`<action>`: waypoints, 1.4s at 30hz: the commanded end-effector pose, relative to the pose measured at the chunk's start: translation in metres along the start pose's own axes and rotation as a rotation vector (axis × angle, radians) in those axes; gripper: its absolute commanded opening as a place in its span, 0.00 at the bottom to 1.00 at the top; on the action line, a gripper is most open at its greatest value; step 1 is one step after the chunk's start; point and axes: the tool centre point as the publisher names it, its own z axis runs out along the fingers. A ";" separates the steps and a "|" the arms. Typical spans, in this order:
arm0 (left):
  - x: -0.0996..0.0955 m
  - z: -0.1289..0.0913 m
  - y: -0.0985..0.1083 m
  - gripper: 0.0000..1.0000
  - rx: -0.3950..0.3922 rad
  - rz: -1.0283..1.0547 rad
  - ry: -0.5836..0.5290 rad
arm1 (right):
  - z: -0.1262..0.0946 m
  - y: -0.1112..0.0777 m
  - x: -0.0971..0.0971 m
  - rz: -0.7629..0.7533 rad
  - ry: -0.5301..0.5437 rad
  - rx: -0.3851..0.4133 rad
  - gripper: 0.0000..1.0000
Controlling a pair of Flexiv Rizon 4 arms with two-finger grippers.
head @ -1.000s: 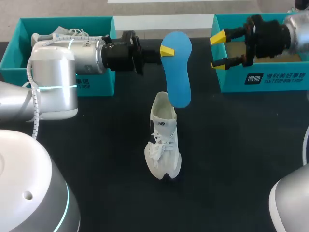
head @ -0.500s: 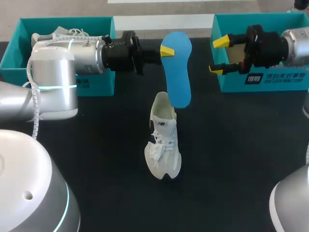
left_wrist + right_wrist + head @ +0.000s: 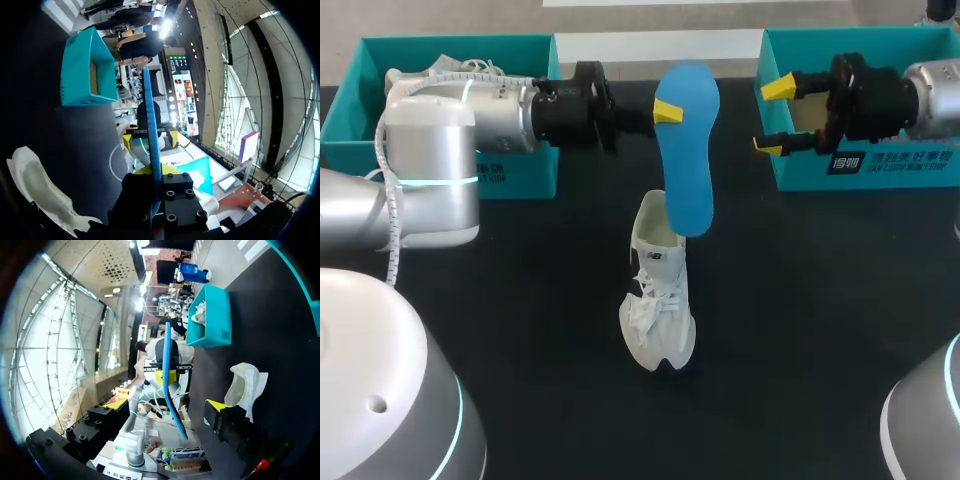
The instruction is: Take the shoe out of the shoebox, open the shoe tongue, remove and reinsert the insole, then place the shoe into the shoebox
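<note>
A blue insole [image 3: 687,150] hangs in the air above the heel of a white shoe [image 3: 658,290], which stands on the black table. My left gripper [image 3: 665,110] is shut on the insole's upper part; in the left wrist view the insole [image 3: 151,125] runs edge-on out from between the fingers, with the shoe [image 3: 35,185] off to one side below. My right gripper [image 3: 775,117] stands open to the right of the insole, apart from it, in front of the right shoebox [image 3: 880,165]. From the right wrist the insole [image 3: 170,380] and the shoe [image 3: 245,385] lie ahead.
A teal shoebox [image 3: 360,100] at the back left holds another pale shoe [image 3: 450,68]. The right teal shoebox stands at the back right, behind my right arm. Black tabletop [image 3: 800,330] lies bare around the shoe's front and sides.
The right gripper has shifted slightly toward the front and turned a little. The insole has tilted slightly in the left gripper. The shoe has not moved.
</note>
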 end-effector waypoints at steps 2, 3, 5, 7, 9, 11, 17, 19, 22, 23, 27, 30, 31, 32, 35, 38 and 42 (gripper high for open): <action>-0.001 -0.004 -0.007 0.00 -0.130 0.591 0.009 | 0.002 0.001 0.000 0.001 -0.002 0.000 1.00; 0.000 -0.004 -0.007 0.00 -0.118 0.634 0.024 | 0.002 0.001 0.000 0.001 -0.002 0.000 1.00; 0.001 -0.005 -0.008 0.00 -0.137 0.753 0.016 | 0.002 0.001 0.000 0.001 -0.002 0.000 1.00; 0.001 -0.005 -0.009 0.00 -0.147 0.846 0.009 | 0.002 0.001 0.000 0.001 -0.002 0.000 1.00; 0.005 -0.006 -0.012 0.00 -0.134 0.920 0.006 | 0.002 0.001 0.000 0.001 -0.002 0.000 1.00; 0.008 -0.006 -0.013 0.00 -0.156 1.041 -0.023 | 0.002 0.001 0.000 0.001 -0.002 0.000 1.00; 0.015 -0.011 -0.015 0.00 -0.137 1.317 -0.096 | 0.002 0.001 0.000 0.001 -0.002 0.000 1.00; 0.017 -0.013 -0.017 0.00 -0.098 1.413 -0.115 | 0.002 0.001 0.000 0.001 -0.002 0.000 1.00; 0.018 -0.016 -0.020 0.00 -0.068 1.496 -0.133 | 0.002 0.001 0.000 0.001 -0.002 0.000 1.00; 0.018 -0.017 -0.021 0.00 -0.055 1.527 -0.140 | 0.002 0.001 0.000 0.001 -0.002 0.000 1.00; 0.021 -0.019 -0.023 0.00 -0.027 1.608 -0.134 | 0.002 0.001 0.000 0.001 -0.002 0.000 1.00; 0.021 -0.019 -0.023 0.00 -0.027 1.608 -0.134 | 0.002 0.001 0.000 0.001 -0.002 0.000 1.00; 0.021 -0.019 -0.023 0.00 -0.027 1.608 -0.134 | 0.002 0.001 0.000 0.001 -0.002 0.000 1.00; 0.021 -0.019 -0.023 0.00 -0.027 1.608 -0.134 | 0.002 0.001 0.000 0.001 -0.002 0.000 1.00; 0.021 -0.019 -0.023 0.00 -0.027 1.608 -0.134 | 0.002 0.001 0.000 0.001 -0.002 0.000 1.00; 0.021 -0.019 -0.023 0.00 -0.027 1.608 -0.134 | 0.002 0.001 0.000 0.001 -0.002 0.000 1.00; 0.021 -0.019 -0.023 0.00 -0.027 1.608 -0.134 | 0.002 0.001 0.000 0.001 -0.002 0.000 1.00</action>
